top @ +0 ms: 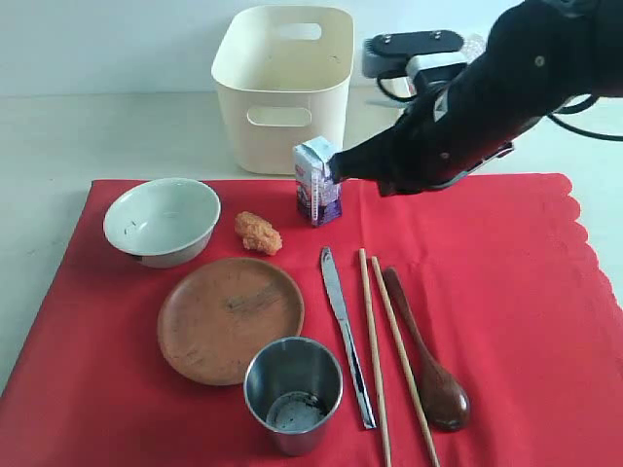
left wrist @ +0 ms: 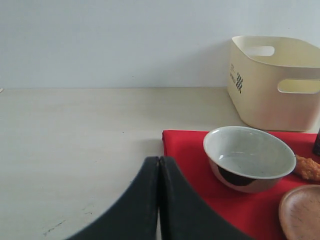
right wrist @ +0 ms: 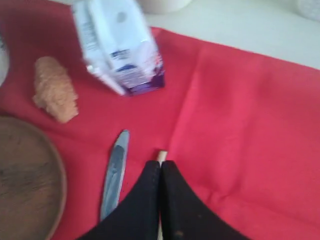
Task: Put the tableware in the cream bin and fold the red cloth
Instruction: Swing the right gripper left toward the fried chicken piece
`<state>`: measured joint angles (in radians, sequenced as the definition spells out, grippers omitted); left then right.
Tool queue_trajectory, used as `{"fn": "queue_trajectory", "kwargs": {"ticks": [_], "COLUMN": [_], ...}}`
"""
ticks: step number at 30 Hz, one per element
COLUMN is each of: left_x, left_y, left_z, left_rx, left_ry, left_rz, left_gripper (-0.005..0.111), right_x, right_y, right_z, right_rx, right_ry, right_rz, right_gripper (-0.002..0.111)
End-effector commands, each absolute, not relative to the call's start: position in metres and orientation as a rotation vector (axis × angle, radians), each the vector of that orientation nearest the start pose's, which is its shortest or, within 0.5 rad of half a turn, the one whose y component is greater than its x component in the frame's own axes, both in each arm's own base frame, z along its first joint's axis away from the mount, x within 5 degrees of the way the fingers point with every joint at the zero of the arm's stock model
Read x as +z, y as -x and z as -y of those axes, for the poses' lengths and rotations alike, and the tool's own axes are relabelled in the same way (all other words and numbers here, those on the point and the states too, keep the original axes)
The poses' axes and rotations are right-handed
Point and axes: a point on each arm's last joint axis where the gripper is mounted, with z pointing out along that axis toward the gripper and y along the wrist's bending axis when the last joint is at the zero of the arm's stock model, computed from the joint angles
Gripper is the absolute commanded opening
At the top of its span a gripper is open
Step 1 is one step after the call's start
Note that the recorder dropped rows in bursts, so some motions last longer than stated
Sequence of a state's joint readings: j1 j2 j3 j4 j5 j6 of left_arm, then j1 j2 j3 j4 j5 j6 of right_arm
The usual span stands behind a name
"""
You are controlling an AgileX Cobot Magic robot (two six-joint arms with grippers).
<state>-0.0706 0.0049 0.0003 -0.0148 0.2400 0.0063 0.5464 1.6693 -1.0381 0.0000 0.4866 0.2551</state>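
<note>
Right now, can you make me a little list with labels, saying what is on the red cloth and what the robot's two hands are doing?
red cloth: spread flat, not folded
tableware on it: bowl, brown plate, steel cup, knife, chopsticks, wooden spoon
food on it: milk carton, crumbed snack
cream bin: behind the cloth; no tableware put in yet
left end effector: shut, holding nothing, over the bare table beside the cloth
right end effector: shut, above the cloth near the carton
</note>
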Motion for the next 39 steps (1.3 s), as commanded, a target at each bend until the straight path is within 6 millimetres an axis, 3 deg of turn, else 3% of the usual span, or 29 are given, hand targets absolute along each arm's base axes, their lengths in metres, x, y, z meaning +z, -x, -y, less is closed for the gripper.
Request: {"fn": "queue_trajectory", "kwargs": {"ticks": [1,5,11,15,20,33,39], "left_x": [0.192,0.192,0.192,0.192,0.192,0.192,0.192], "left_y": [-0.055,-0.055,-0.055,-0.055,-0.055,-0.055,-0.055], "left_z": [0.004,0.004,0.004,0.004,0.004,0.004,0.004], "left_rx": [-0.059,-0.059,-0.059,-0.059,-0.059,-0.059,-0.059], "left_ry": [-0.056,-0.056,-0.056,-0.056,-0.056,-0.056,-0.056], "left_rz": [-1.721,-1.721,-1.721,-1.721,-1.721,-1.721,-1.721], "left_gripper": [0.001,0.001,0.001,0.001,0.001,0.001,0.001], "right_x": [0.211,0.21,0.198,0.184,0.173,0.161,0.155], "right_y": [-0.268,-0.251,-0.24,-0.244,-0.252,-0.303,-0.324], "right_z": [-0.202,-0.222,-0.238,-0.243,-0.251,-0.301,-0.317], "right_rx": [0.306,0.323,0.316,0.31,0.343,0.319,0.229], "right_ry": [0.527,0.635,0.723,0.732,0.721,0.807,0.874], "right_rz": [-2.6,-2.599,-2.611,-2.614,-2.562,-2.52,-2.521], "right_gripper": [0.0,0.005,0.032,0.049,0.06,0.064,0.064]}}
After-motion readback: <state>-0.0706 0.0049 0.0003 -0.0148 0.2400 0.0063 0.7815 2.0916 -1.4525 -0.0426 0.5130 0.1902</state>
